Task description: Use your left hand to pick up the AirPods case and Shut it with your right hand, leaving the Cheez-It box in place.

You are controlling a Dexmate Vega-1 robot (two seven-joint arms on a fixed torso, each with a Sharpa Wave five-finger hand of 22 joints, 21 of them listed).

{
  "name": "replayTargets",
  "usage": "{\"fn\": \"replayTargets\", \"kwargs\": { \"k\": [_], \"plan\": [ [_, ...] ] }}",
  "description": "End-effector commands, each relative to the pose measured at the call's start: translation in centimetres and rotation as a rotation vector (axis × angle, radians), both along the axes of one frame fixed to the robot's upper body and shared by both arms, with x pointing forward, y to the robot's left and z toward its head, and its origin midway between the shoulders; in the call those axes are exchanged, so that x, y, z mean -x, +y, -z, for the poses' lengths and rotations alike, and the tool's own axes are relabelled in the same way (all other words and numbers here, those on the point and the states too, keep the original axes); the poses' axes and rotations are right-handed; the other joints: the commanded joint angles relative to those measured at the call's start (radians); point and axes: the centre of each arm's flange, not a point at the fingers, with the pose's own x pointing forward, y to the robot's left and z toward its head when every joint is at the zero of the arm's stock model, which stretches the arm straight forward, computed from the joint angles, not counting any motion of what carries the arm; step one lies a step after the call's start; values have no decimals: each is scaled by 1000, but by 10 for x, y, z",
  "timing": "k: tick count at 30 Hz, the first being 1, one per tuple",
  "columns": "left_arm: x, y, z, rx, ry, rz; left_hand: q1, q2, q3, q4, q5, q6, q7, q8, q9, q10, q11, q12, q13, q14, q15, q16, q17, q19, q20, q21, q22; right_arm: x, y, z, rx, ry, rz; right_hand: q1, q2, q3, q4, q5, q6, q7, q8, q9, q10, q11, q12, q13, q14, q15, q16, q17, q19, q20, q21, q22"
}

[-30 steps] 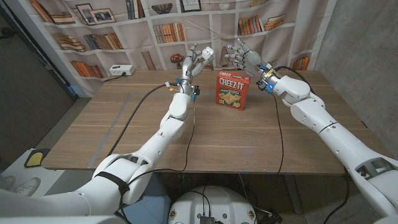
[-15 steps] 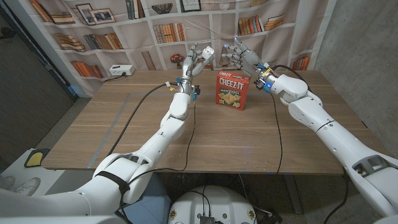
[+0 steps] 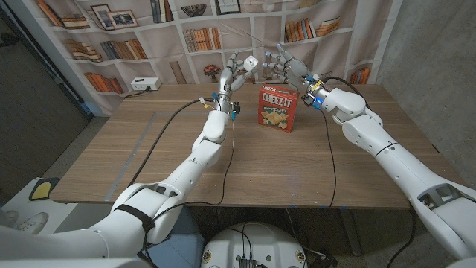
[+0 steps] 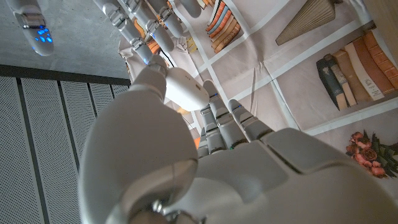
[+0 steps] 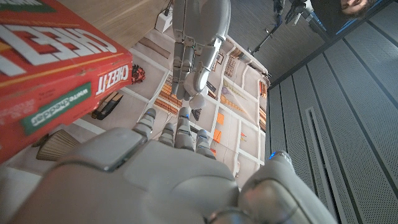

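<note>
My left hand (image 3: 235,74) is raised above the far side of the table and pinches a small white AirPods case (image 3: 250,62) at its fingertips. The left wrist view shows the case (image 4: 186,89) between the thumb and fingers; whether its lid is up is unclear. My right hand (image 3: 287,67) hovers just right of the case with its fingers spread and nothing in them, its fingertips (image 4: 142,28) close to the case. The red Cheez-It box (image 3: 277,108) stands upright on the table below both hands, and its side (image 5: 43,74) fills a corner of the right wrist view.
A white power strip (image 3: 143,84) lies at the table's far left. Black cables (image 3: 167,126) trail over the wooden table (image 3: 134,156) along both arms. A bookshelf backdrop (image 3: 119,45) stands behind. Part of a person (image 5: 354,6) shows at the right wrist view's edge.
My right hand has moved left, closer to the case. The left hand has held the case in nearly the same raised spot. The box has not moved.
</note>
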Motion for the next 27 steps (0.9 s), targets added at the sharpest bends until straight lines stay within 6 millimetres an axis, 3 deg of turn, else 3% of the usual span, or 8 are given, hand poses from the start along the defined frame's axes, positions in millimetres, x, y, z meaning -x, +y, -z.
{"fn": "replayTargets", "kwargs": {
  "k": [1, 27],
  "plan": [
    [0, -5, 2, -15, 9, 15, 77, 79, 19, 15, 6, 7, 5, 3, 3, 229, -186, 224, 2, 70, -61, 0, 3, 9, -4, 2, 1, 1, 8, -3, 6, -10, -24, -6, -2, -3, 0, 6, -7, -4, -1, 2, -4, 1, -2, 2, -11, 5, 2, 4, 9, 1, 2, 2],
    [-4, -8, 5, -33, 22, 27, 78, 80, 18, 18, 6, 9, 11, 2, 2, 227, -186, 227, 1, 75, -60, -4, 4, 12, -1, 1, 1, 0, 26, 0, 39, -9, -63, -6, -1, -5, 1, 8, -7, -4, 0, 2, -2, -11, -4, 2, -12, 4, 1, 3, 7, 1, 1, 2]
  ]
}}
